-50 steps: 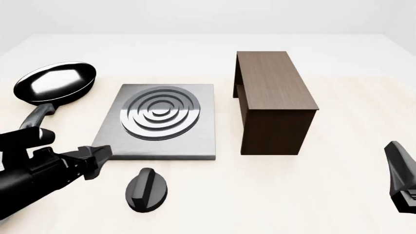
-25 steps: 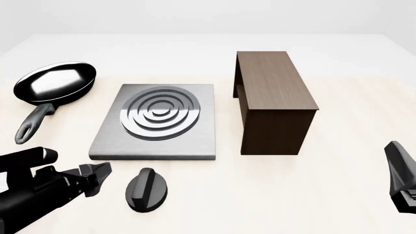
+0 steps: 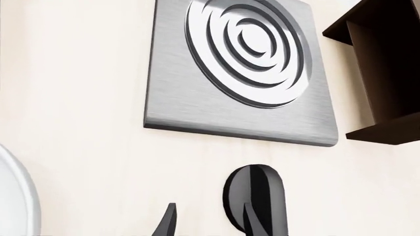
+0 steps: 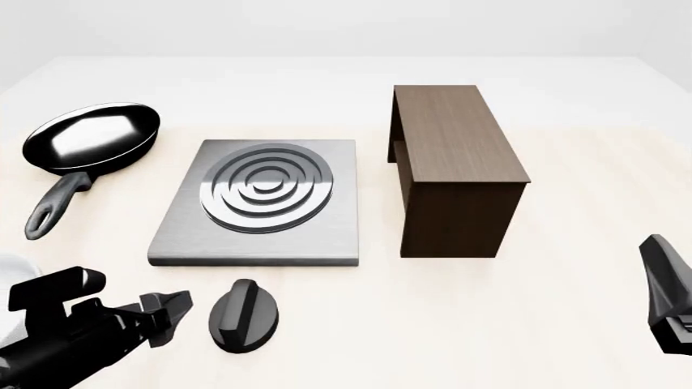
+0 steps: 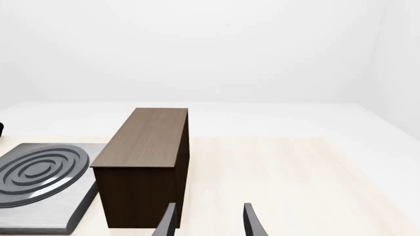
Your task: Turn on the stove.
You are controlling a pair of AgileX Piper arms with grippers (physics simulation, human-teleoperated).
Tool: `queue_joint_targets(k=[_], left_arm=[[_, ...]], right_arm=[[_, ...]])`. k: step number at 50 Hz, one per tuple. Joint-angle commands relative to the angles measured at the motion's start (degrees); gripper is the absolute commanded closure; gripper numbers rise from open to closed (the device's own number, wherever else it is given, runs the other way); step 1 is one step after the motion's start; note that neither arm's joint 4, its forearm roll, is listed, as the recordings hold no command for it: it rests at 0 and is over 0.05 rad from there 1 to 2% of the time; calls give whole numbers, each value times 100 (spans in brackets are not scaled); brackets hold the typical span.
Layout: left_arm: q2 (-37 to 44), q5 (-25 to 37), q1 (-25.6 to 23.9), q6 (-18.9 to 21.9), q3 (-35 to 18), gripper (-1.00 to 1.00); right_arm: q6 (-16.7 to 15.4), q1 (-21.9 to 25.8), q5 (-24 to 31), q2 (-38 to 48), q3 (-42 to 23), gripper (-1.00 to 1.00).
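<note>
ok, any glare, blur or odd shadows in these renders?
Front view: bright highlight on the frying pan, everything sharp, shadows faint. Left wrist view: soft sheen on the stove, knob crisp. Right wrist view: wooden block evenly lit, no blur.

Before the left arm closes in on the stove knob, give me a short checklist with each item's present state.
1. Left gripper open: ok, jaws apart in the left wrist view.
2. Knob free of contact: ok, gap to the gripper in the front view.
3. Jaws straddle the knob: not ok, the knob sits off to one side.
4. Stove burner bare: ok.
5. Frying pan and wooden block off the path: ok.
6. Right gripper away: ok, open, idle.
</note>
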Motion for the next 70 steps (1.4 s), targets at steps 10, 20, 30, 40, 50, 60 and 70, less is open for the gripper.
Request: queue_joint_targets(k=[10,20,30,40,50,60,70], left_arm=[[220,-153,-295,-370,66,-100],[784,-525,-270,-367,64,-100],[1267,-888,-205,-336,65,-100],[1675,-1229,-476,-594,65,-100],[1762,-1321,-564,-679,66,-100],[2060,-1562,-653,-702,66,-100],[2220,-1746,-920,-957,65,-100]], right_arm=[[-1,0,0,0,0,-100],[0,0,0,0,0,-100],[0,1,-1,0,0,-100],[0,1,0,0,0,-100],[0,-1,1,1,0,-100],[0,0,1,0,0,-100],[-1,1,0,0,0,-100]])
